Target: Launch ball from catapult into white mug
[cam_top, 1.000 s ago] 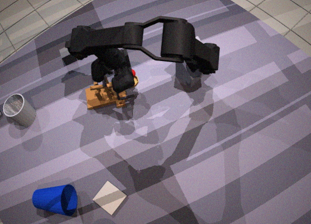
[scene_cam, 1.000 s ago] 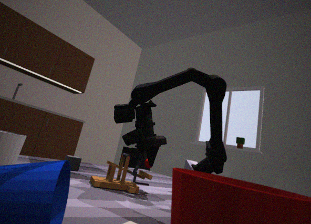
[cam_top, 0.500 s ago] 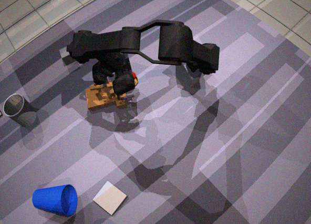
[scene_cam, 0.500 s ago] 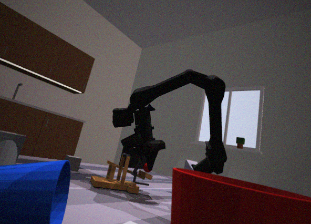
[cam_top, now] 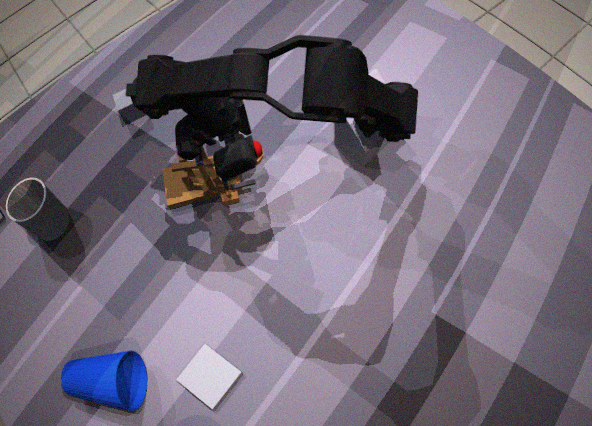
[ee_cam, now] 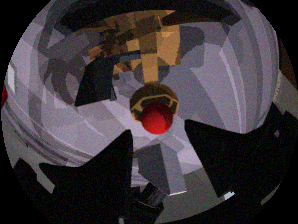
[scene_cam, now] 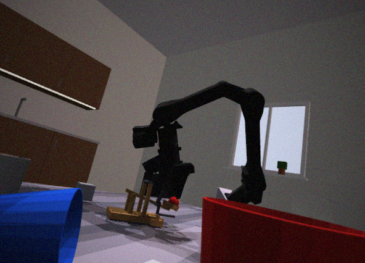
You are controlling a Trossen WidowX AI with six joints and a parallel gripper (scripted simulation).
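Observation:
The red ball (cam_top: 257, 149) (scene_cam: 174, 200) (ee_cam: 157, 119) sits at the cup on the end of the wooden catapult's arm, over the near edge of that cup in the wrist view. The catapult (cam_top: 182, 194) (scene_cam: 120, 217) stands on the floor surface, its base left of the ball in the top and exterior views. My gripper (ee_cam: 158, 129) is open just above the cup, a fingertip on each side of the ball with gaps between; the arm hides its tips in the top view. The white mug (cam_top: 57, 217) looks grey in shadow and stands upright at the left; it also shows in the exterior view (scene_cam: 12, 174).
A blue cup (cam_top: 90, 379) (scene_cam: 34, 223) lies on its side at the lower left. A pale square tile (cam_top: 210, 377) lies beside it. A grey block (scene_cam: 86, 191) stands behind the catapult. A large red object (scene_cam: 277, 236) fills the right foreground of the exterior view.

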